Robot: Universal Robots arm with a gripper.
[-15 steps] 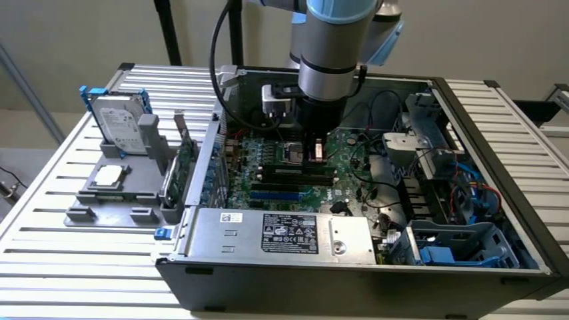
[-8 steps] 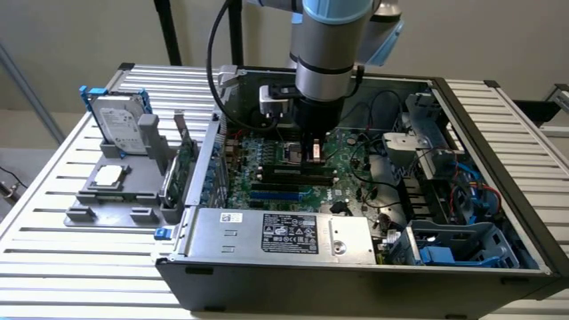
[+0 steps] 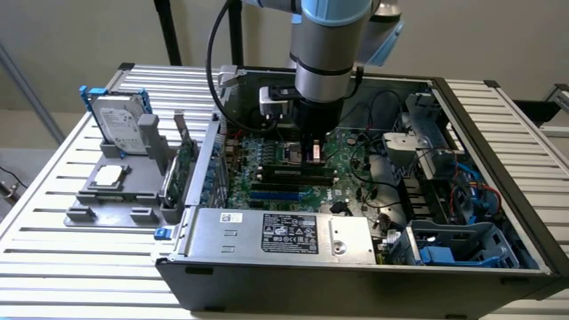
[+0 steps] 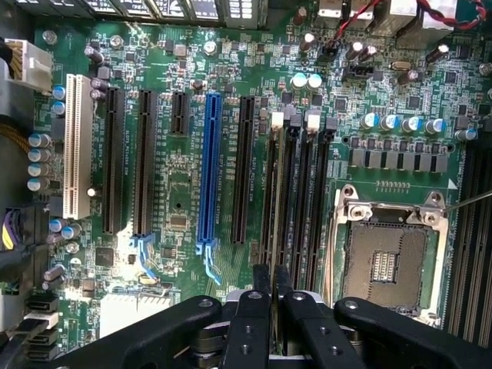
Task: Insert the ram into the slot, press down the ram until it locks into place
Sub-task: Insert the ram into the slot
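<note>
The claw [image 4: 272,283] pinched the ram [image 4: 277,201], which stood edge-on along the slot [image 4: 270,184] on the green board [image 4: 178,192]. Insertion looked under way; whether it had locked, I could not tell.

The exterior view looks from high up, tilted steeply down across the bench [image 3: 53,267] into the open computer case [image 3: 266,280]. It sits far enough back to take in the whole case and the arm [image 3: 329,47]. The wrist view faces straight down past the claw [image 4: 272,270], close over the motherboard [image 4: 177,184]. Both views share the board's long black sockets [image 4: 307,192] and blue connector [image 4: 207,161].
</note>
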